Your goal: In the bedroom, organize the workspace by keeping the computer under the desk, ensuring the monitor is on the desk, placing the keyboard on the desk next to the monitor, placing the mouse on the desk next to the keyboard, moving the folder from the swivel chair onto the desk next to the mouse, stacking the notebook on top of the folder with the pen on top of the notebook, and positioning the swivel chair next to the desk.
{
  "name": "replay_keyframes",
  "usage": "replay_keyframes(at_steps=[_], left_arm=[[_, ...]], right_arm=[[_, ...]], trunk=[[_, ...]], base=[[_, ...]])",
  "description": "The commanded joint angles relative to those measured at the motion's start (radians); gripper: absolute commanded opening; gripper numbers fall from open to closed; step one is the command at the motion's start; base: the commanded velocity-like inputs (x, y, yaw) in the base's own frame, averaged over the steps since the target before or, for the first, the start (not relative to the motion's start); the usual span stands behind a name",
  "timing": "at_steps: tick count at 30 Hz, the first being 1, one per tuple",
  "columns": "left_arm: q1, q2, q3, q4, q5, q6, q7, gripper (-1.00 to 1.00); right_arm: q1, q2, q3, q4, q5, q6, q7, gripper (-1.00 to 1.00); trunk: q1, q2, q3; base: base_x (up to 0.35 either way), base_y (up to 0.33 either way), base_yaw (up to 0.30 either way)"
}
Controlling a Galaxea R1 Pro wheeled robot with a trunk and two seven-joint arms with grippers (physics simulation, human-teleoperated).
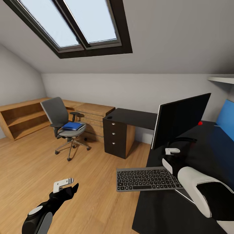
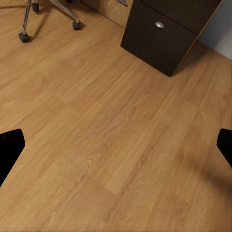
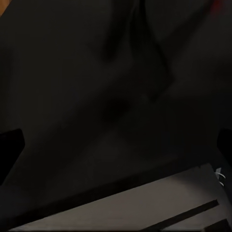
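Note:
The monitor (image 1: pixel 182 121) stands on the black desk (image 1: pixel 195 195), its black screen facing right. The silver keyboard (image 1: pixel 147 178) lies at the desk's left edge, much of it overhanging the floor. My right gripper (image 1: pixel 173 155) hovers above the keyboard's right end, near the monitor's base. The right wrist view shows its fingers (image 3: pixel 10 147) wide apart over the desk top (image 3: pixel 87 96), open, with the keyboard's grey edge (image 3: pixel 145 209) close by. The swivel chair (image 1: pixel 61 125) stands on the floor at left with the blue folder (image 1: pixel 73 126) on its seat. My left gripper (image 1: pixel 66 188) is open above bare floor.
The desk's black drawer unit (image 1: pixel 117 138) with silver knobs stands to the right of the chair; the left wrist view shows it (image 2: pixel 159 36) beside a chair castor (image 2: pixel 23 36). Low light-wood cabinets (image 1: pixel 26 117) line the far wall. A small red thing (image 1: pixel 200 123) and a blue panel (image 1: pixel 226 118) are at right.

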Motion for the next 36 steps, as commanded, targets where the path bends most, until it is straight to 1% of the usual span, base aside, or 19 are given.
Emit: replay_keyframes(at_steps=[1,7,18,28,35,36], left_arm=[[-0.001,0.000,-0.001,-0.002,0.011,0.004,0.008,1.00],[-0.001,-0.001,-0.001,-0.004,0.012,0.004,0.008,1.00],[-0.001,-0.001,-0.002,-0.006,0.012,0.003,0.008,1.00],[-0.001,-0.001,-0.002,-0.006,0.012,0.003,0.008,1.00],[-0.001,-0.002,-0.003,-0.006,0.011,0.001,0.009,1.00],[-0.001,-0.002,-0.004,-0.006,0.011,0.001,0.009,1.00]], right_arm=[[0.000,-0.001,0.009,-0.002,-0.009,0.010,-0.005,1.00],[0.000,-0.002,0.008,-0.003,-0.009,0.021,-0.006,1.00],[0.000,-0.002,0.008,-0.004,-0.009,0.022,-0.007,1.00],[0.000,-0.002,0.009,-0.005,-0.008,0.019,-0.007,1.00],[0.000,-0.002,0.010,-0.005,-0.007,0.020,-0.013,1.00],[0.000,-0.002,0.010,-0.005,-0.007,0.020,-0.020,1.00]], trunk=[[0.000,-0.001,-0.001],[0.000,-0.001,-0.001],[0.042,-0.078,-0.036],[0.042,-0.078,-0.036],[0.069,-0.127,-0.057],[0.069,-0.127,-0.057]], base=[[0.007,0.000,0.000],[0.002,0.000,0.000],[0.000,0.000,0.000],[0.000,0.000,0.000],[0.000,0.000,0.000],[0.000,0.000,0.000]])
